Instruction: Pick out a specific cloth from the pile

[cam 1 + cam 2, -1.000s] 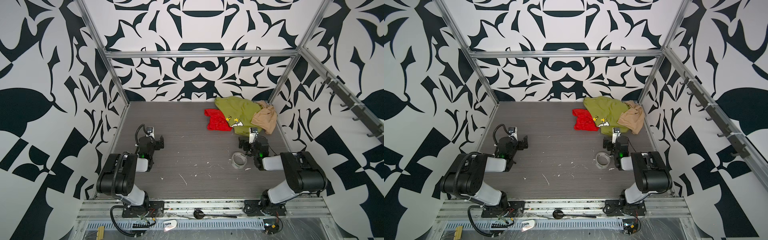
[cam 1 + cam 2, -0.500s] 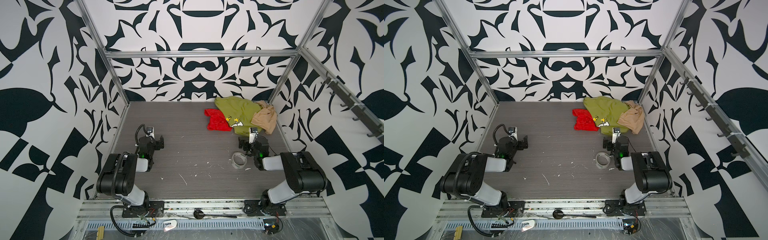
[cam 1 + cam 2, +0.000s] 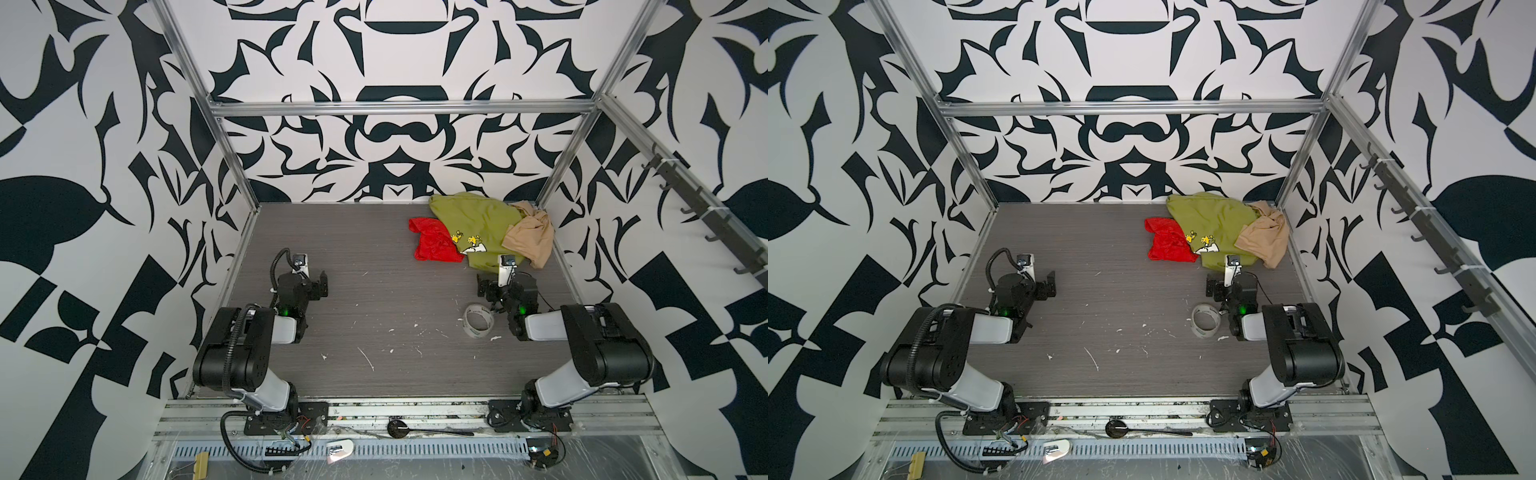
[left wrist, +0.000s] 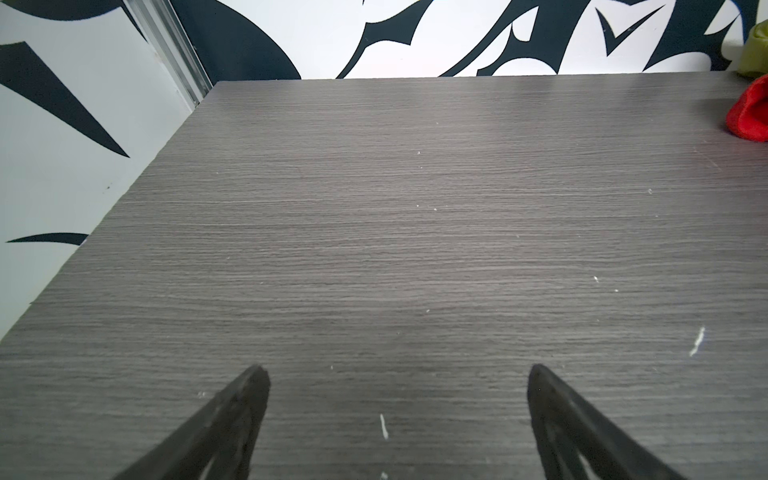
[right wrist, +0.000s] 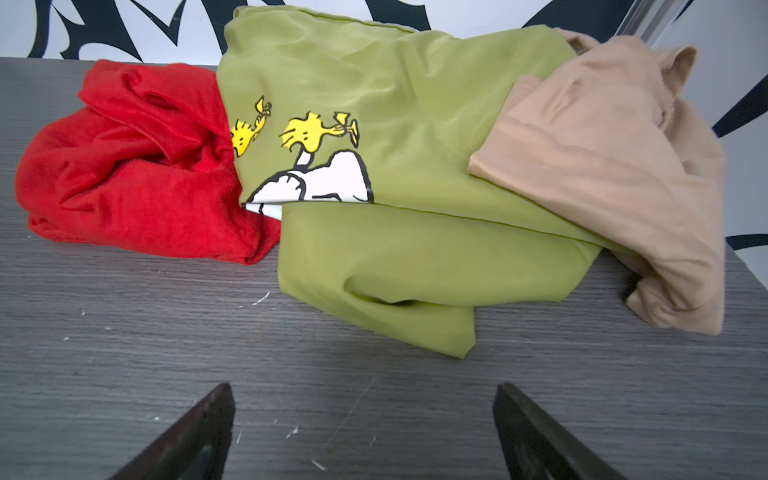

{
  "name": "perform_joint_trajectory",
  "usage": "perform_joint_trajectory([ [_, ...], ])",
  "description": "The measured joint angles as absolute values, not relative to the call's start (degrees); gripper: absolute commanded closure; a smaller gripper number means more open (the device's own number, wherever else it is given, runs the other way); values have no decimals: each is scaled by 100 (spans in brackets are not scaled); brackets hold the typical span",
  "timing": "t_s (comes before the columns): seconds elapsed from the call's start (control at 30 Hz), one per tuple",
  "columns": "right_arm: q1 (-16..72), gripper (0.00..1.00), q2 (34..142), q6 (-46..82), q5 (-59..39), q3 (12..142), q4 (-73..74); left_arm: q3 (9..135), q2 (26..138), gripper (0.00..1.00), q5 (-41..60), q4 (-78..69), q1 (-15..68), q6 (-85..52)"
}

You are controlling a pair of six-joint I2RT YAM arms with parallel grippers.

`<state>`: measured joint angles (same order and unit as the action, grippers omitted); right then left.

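left hand (image 4: 397, 374) wide, empty, over worktop (image 4: 374, 208) | right hand (image 5: 361, 390) wide, empty, facing pile (image 3: 482, 226) | red cloth (image 5: 137, 187) at pile's left edge, partly under green shirt (image 5: 415, 104)

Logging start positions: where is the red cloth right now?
In both top views the red cloth lies just right of centre on the table, partly under the left edge of the green shirt.
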<state>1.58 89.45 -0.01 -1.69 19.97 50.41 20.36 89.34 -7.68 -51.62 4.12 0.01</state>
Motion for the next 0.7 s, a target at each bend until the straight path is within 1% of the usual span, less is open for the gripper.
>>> perform_joint_trajectory([
  [0.53, 158, 1, 8945, 3, -167, 1997, 5039, 2036, 8934, 1, -768, -5162, 412, 1],
  [0.7, 158, 1, 8945, 51, -3, 1997, 5043, 2036, 8934, 1, -768, -5159, 412, 1],
])
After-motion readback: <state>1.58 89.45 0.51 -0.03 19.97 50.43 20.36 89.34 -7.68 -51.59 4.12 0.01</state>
